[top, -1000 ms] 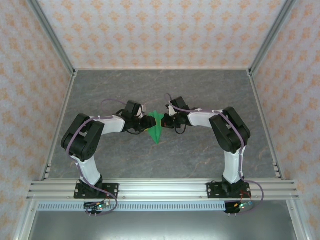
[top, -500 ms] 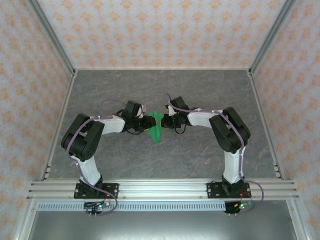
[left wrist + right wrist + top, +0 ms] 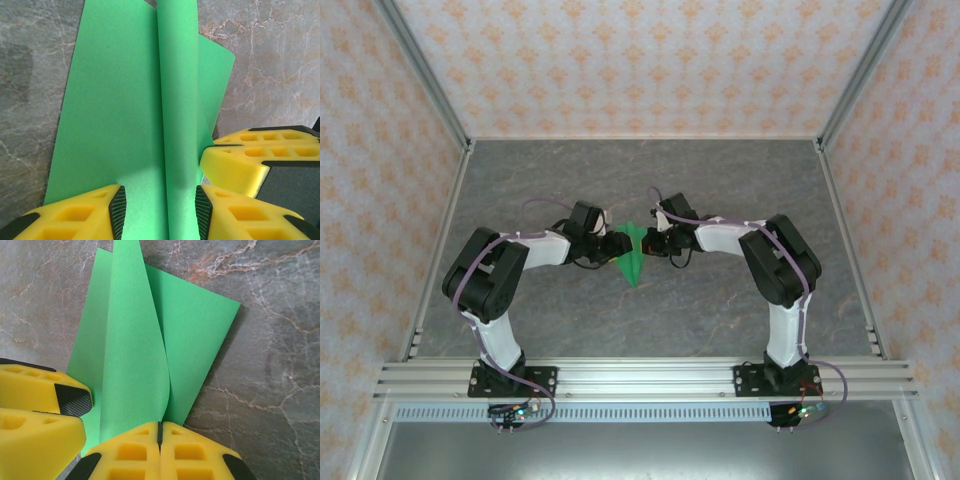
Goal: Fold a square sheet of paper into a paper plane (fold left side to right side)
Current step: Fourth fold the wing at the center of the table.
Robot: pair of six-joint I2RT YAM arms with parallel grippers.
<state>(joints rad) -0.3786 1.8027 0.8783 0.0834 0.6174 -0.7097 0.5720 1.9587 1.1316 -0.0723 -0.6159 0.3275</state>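
The bright green sheet of paper (image 3: 632,260), folded to a pointed shape, lies mid-table with its tip toward the arms. My left gripper (image 3: 618,243) is at its left edge and my right gripper (image 3: 651,240) at its right edge. In the left wrist view the paper (image 3: 115,100) has a raised lengthwise fold, and my left gripper (image 3: 160,212) stands open astride that fold. In the right wrist view a lifted flap of the paper (image 3: 132,340) curves into the seam of my right gripper (image 3: 160,432), which is shut on it. The left gripper's yellow fingers (image 3: 45,390) sit close by.
The grey marbled table (image 3: 720,180) is walled by patterned panels with metal posts (image 3: 425,85). An aluminium rail (image 3: 640,378) runs along the near edge by the arm bases. The right gripper's yellow fingers (image 3: 260,155) crowd the paper's right side.
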